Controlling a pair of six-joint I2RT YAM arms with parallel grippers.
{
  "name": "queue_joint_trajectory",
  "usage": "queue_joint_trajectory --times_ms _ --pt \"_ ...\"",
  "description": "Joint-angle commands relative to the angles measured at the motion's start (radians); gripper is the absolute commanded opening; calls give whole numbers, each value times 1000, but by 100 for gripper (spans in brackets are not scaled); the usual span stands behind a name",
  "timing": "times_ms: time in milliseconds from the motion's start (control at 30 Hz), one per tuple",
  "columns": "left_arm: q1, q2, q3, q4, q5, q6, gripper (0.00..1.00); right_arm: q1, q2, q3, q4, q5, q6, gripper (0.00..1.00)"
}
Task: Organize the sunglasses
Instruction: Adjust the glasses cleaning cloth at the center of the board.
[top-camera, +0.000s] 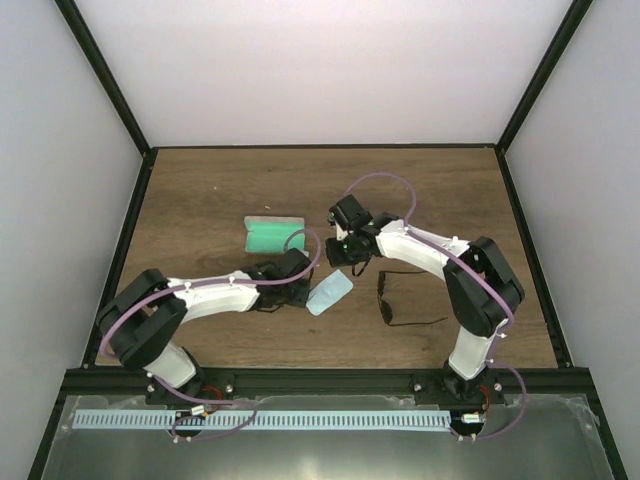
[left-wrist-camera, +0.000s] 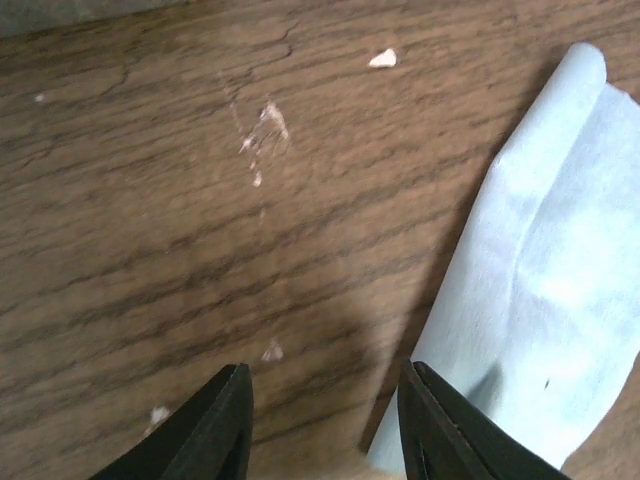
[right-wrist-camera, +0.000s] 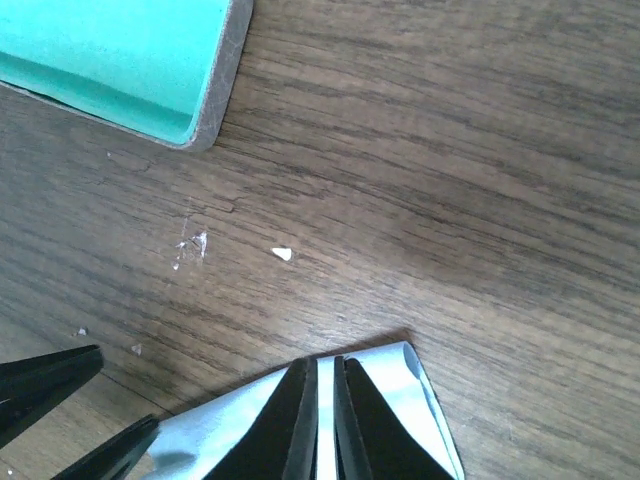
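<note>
Top external view, entries from the near edge to the far side

1. Sunglasses: near right of the table, close beside the right arm's forearm. Thin black frame, dark lenses, temple arms unfolded and pointing right. Lying loose on the wood, with no gripper on them and well apart from the case.

2. Left gripper: near centre, just left of the cloth. Its wrist view shows the jaws at a moderate spread with bare wood between them and nothing held. The right-hand finger sits at the cloth's edge.

3. Cloth: light blue, flat on the table between the two grippers.

4. Right gripper: just beyond the cloth, over its far corner. The jaws are drawn to a narrow slit with pale cloth showing through it. Whether they actually nip the fabric cannot be told.

5. Case: far of centre, opaque grey, lying open with its green lining up and nothing inside.

Status, as judged: little of the task looks complete. The case stands ready, and both arms are busy at the cloth rather than the glasses. Left to do are folding the temple arms, seating the sunglasses in the case and, presumably, stowing the cloth and closing the case
</note>
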Motion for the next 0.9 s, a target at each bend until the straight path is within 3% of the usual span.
queue_joint_trajectory --times_ms 0,433,733,867 --pt "1 61 66 3 12 28 40 -2 -13 32 -23 9 -10 5" --pt "0 14 32 -13 27 60 43 -6 -9 11 -12 0 -9 5" --pt "0 44 0 -6 97 132 44 -6 -8 -21 -5 2 -5 5" --pt "-1 74 -8 -18 57 140 46 -7 -16 -36 1 3 5 5"
